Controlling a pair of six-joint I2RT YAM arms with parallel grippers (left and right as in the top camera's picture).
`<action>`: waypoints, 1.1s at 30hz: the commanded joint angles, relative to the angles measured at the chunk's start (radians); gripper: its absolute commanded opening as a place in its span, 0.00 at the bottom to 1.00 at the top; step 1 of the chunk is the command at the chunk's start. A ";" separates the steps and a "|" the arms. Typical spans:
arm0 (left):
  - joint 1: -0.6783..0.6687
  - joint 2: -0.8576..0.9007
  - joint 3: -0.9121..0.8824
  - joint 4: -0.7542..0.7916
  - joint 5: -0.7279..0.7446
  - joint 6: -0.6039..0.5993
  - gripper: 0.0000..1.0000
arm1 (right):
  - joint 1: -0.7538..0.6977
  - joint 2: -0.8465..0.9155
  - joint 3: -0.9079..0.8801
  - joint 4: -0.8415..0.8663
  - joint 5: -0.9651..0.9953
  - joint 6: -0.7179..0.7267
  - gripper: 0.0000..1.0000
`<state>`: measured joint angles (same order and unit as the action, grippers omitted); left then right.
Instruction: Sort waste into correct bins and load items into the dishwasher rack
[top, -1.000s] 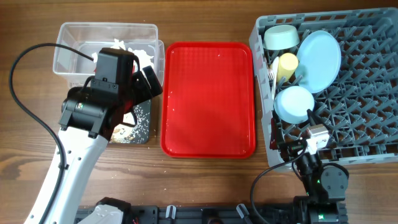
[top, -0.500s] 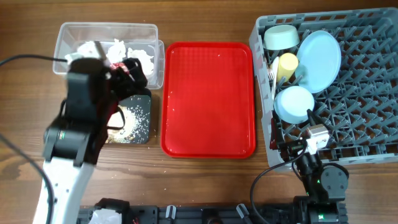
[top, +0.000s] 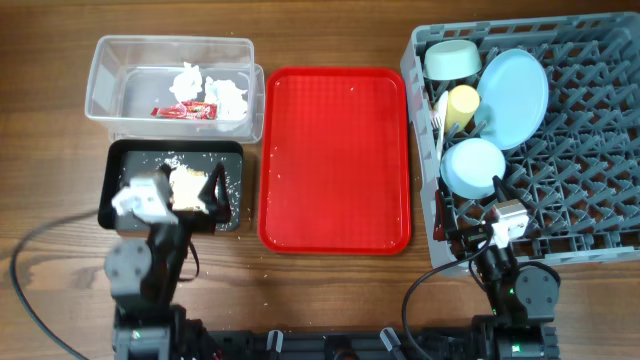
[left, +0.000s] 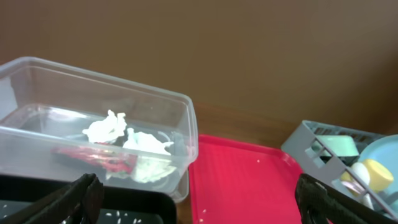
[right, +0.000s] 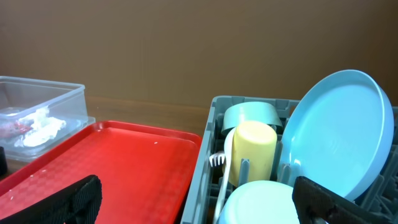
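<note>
- The left hand (left: 196, 194) hangs with its fingers spread wide and nothing between them. From overhead its body covers the near edge of the black tray (top: 120, 155).
- The right hand (right: 196, 199) is also spread wide and empty, over the near left corner of the rack (top: 580, 150).
- The black tray sits on the bench (top: 330, 290) and holds beige food scraps (top: 185, 188), partly hidden by the left arm.
- One bare red tray (top: 335, 160) lies between the two bins and the rack.
- Just behind the black tray, the clear tub (top: 105, 70) holds one red wrapper (top: 183, 111) and two tissue wads (top: 230, 98).
- In the rack's left part, from near to far:
  - one blue bowl (top: 473, 167)
  - one fork (top: 438, 125)
  - one yellow cup (top: 462, 100)
  - one blue plate (top: 513, 98), standing on edge
  - one green bowl (top: 452, 60)
</note>
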<state>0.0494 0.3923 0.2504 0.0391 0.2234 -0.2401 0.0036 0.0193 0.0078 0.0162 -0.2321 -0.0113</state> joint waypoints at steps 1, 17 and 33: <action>0.027 -0.162 -0.130 0.033 0.023 0.024 1.00 | -0.005 -0.009 -0.002 0.005 -0.014 0.014 1.00; 0.026 -0.390 -0.245 -0.096 0.005 0.024 1.00 | -0.005 -0.009 -0.002 0.005 -0.014 0.014 1.00; 0.018 -0.389 -0.245 -0.095 0.004 0.024 1.00 | -0.005 -0.009 -0.002 0.005 -0.014 0.013 1.00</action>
<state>0.0685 0.0143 0.0120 -0.0532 0.2329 -0.2363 0.0036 0.0193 0.0078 0.0162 -0.2321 -0.0113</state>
